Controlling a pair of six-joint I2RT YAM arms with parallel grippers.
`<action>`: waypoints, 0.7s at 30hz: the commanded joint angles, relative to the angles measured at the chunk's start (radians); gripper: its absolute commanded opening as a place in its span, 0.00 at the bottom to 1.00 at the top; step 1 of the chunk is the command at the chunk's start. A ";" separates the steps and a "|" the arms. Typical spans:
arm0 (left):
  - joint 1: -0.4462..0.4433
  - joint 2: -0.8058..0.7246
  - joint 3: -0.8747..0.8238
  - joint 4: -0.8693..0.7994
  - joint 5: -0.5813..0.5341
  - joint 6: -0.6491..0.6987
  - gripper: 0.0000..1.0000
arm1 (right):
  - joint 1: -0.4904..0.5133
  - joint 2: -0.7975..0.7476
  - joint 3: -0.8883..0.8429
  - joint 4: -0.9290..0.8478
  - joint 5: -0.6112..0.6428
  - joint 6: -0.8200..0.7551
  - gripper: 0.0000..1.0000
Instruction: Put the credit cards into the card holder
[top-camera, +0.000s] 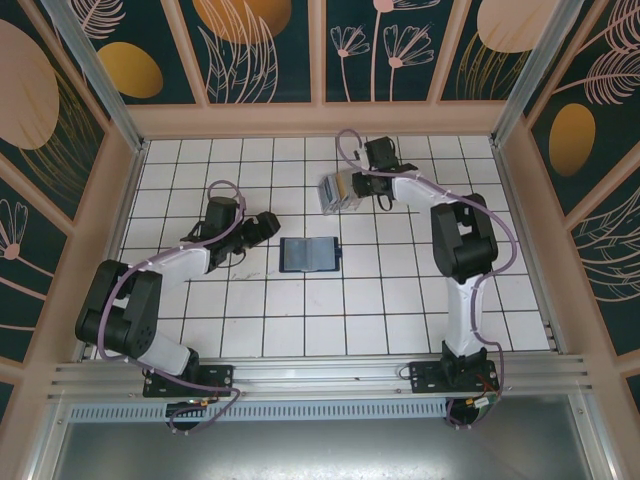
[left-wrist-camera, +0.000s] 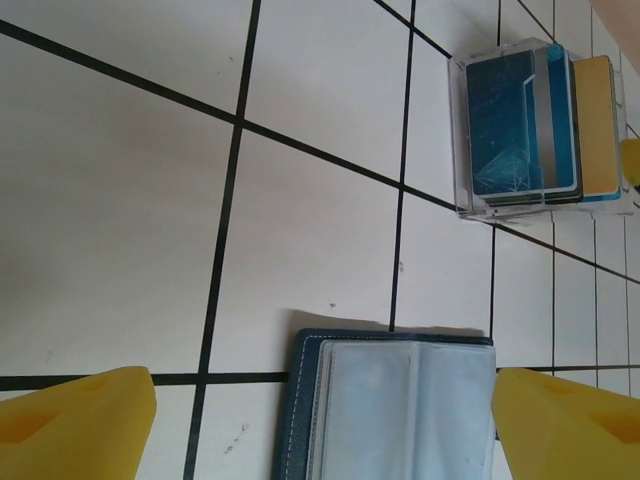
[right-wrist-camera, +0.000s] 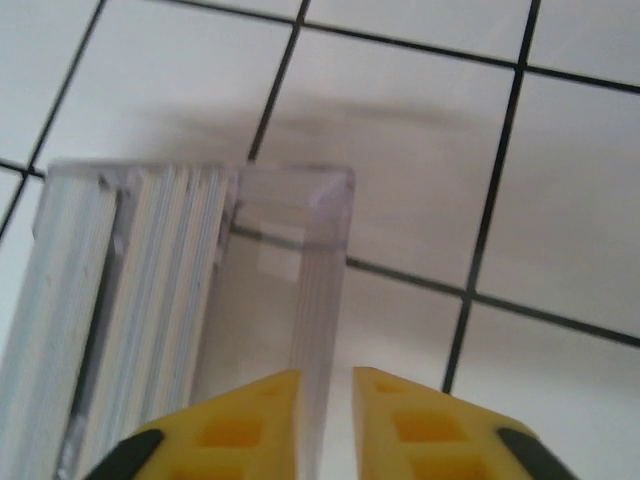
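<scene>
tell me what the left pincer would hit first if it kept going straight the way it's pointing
The left pincer would most likely meet the open dark blue wallet lying straight ahead of it; the card holder stands farther off to one side. Depth is unclear.

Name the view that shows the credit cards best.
Left wrist: the credit cards face it, blue and tan-gold fronts visible through the card holder. Right wrist catches them edge-on; top external renders them tiny.
</scene>
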 joint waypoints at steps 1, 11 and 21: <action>0.005 -0.018 0.024 0.019 0.014 0.003 0.88 | -0.005 -0.112 -0.048 0.054 0.054 0.011 0.23; 0.004 -0.074 -0.035 0.018 -0.018 0.012 0.88 | 0.031 -0.108 0.039 -0.060 -0.008 0.232 0.31; 0.004 -0.119 -0.067 0.000 -0.013 0.032 0.89 | 0.065 0.046 0.169 -0.161 -0.073 0.304 0.48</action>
